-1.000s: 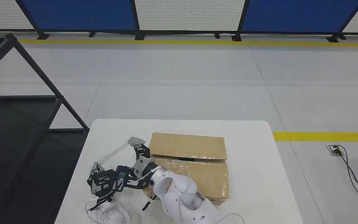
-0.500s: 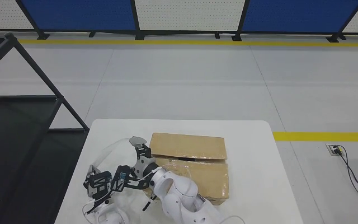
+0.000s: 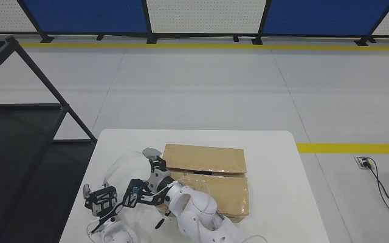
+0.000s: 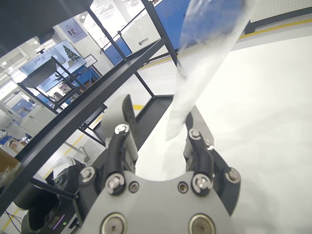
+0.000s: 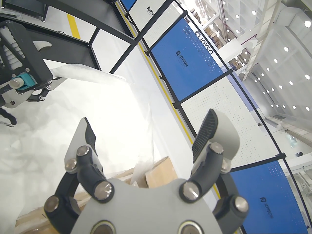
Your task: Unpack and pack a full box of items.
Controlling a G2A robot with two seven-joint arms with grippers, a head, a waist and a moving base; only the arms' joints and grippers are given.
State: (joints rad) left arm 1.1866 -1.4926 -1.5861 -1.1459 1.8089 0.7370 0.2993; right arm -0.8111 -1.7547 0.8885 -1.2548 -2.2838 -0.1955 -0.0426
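A brown cardboard box [image 3: 206, 176], flaps shut, lies in the middle of the white table [image 3: 273, 182]. A clear plastic film [image 3: 121, 163] arcs from the box's left end to my left gripper [image 3: 97, 199] near the table's left edge. In the left wrist view that gripper [image 4: 158, 113] is open, and the film [image 4: 195, 74] rests against one fingertip [image 4: 191, 122]. My right gripper [image 3: 152, 159] is by the box's left corner. In its own view it [image 5: 148, 132] is open and holds nothing, with the film [image 5: 92, 76] and a box corner [image 5: 158, 171] beyond.
A black metal rack [image 3: 36, 121] stands beside the table on the left. Blue and white partition panels [image 3: 200, 15] line the far side of the floor. Bare tabletop lies right of the box and behind it.
My left gripper has moved left, away from the box and toward the table's left edge, and the film has gone from taut to a loose arc. The right gripper has barely shifted.
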